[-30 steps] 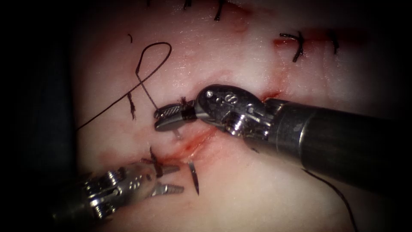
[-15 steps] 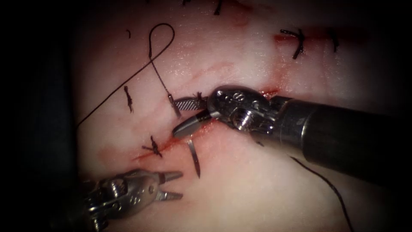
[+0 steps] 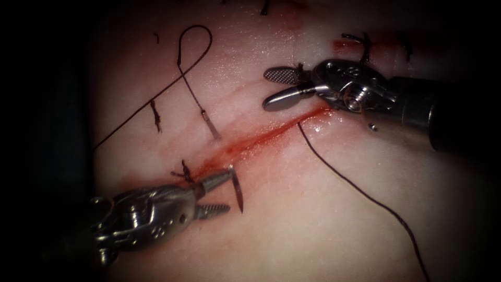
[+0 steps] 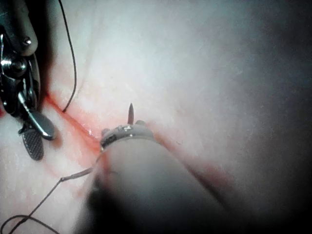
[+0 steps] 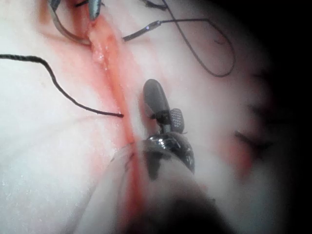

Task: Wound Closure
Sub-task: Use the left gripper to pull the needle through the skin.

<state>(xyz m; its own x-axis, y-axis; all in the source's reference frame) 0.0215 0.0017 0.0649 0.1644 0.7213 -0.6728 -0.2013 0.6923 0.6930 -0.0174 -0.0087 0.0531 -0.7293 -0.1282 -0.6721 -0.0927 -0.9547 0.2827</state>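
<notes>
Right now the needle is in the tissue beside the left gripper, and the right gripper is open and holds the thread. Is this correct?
One part is wrong: the right gripper is open but holds nothing, as the endoscope view shows. The thread lies loose on the tissue. The needle is in the tissue beside the left gripper.

- The cut (image 3: 261, 140) runs across the tissue (image 3: 323, 219) from 8 o'clock toward 2 o'clock.
- The left end effector (image 3: 222, 194) sits at the cut's 8 o'clock end, touching the needle (image 3: 237, 190), which stands in the tissue.
- The right end effector (image 3: 274, 87) lies at the 2 o'clock end.
- The thread (image 3: 360, 190) trails toward 5 o'clock.
</notes>
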